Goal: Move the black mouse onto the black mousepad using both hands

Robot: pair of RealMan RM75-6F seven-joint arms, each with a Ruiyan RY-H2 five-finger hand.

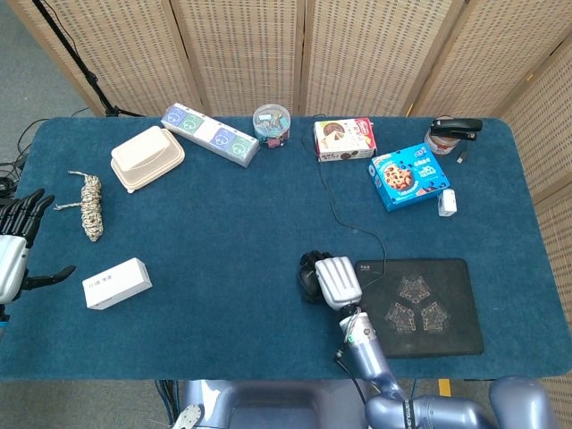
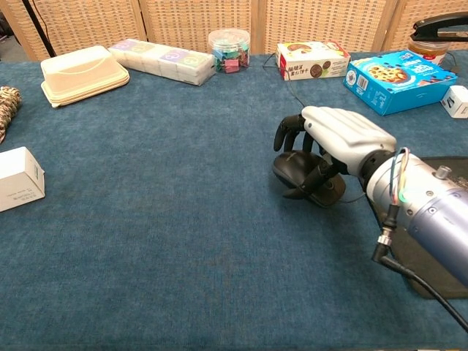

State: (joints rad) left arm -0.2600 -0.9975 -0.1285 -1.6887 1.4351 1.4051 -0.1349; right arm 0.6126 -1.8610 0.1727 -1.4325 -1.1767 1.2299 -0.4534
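The worktop [image 1: 223,232] is one big blue surface, and the one black mousepad [image 1: 420,306] lies flat on it, which works as the landmark here. Just off the mousepad's left edge, the right hand [image 2: 338,139] is curled down over the one black mouse [image 2: 307,175], fingers [image 2: 287,130] wrapped around its front, so it's gripping it. The mouse looks barely off the worktop, not on the pad. Way out left of the mousepad, the left hand [image 1: 16,246] hangs at the worktop's edge, fingers spread and holding nothing. Beyond the mousepad sits one blue cookie box [image 1: 409,176].
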